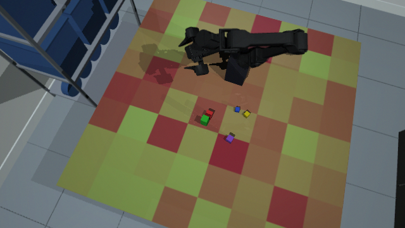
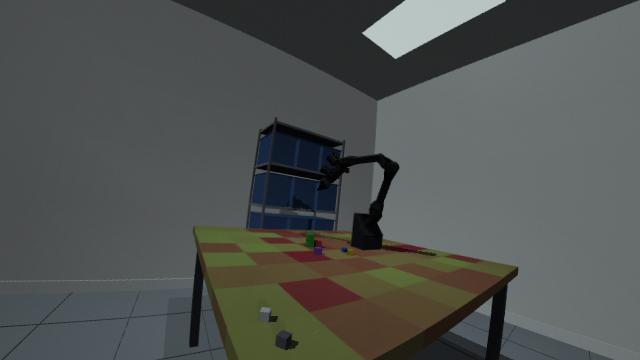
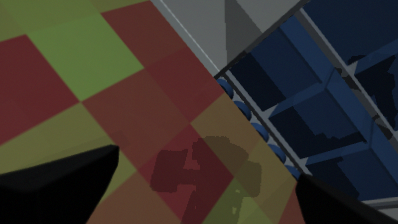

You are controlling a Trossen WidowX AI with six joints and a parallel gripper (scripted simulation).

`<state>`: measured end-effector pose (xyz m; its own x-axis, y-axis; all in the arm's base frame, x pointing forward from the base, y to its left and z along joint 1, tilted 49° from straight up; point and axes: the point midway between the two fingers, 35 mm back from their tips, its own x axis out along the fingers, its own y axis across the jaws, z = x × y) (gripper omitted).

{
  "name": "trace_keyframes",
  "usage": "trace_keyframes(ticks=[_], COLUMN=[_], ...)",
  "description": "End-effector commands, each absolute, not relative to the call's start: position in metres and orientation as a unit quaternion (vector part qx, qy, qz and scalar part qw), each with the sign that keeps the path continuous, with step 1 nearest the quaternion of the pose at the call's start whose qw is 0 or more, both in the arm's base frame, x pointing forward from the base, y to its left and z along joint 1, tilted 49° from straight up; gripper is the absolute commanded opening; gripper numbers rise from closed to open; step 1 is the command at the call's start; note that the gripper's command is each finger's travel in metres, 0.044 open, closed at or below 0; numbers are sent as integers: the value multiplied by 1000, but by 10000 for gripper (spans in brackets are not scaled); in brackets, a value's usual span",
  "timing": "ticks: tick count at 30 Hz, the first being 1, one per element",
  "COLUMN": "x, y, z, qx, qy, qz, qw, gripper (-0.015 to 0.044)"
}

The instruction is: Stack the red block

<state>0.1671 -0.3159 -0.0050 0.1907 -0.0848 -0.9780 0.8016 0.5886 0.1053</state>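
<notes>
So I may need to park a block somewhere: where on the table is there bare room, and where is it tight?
Room: the wide stretch between the purple block and the near edge, bar two grey cubes there. Also the squares left of the green tower. Tight: the red block sits right against the tower; blue and yellow crowd near the arm's base.

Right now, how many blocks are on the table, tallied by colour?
Green tower: 1
Red block: 1
Blue block: 1
Yellow block: 1
Purple block: 1
White block: 1
Grey block: 1
Total: 7
</notes>
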Motion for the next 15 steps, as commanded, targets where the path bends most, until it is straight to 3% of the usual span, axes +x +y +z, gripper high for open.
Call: trace_keyframes(ticks=[1,15], x=[200,281], y=[-284,-129], z=[-16,-47], qx=[323,335], qy=[578,629], qz=[-226,134], qw=[715,688], gripper=[440,440])
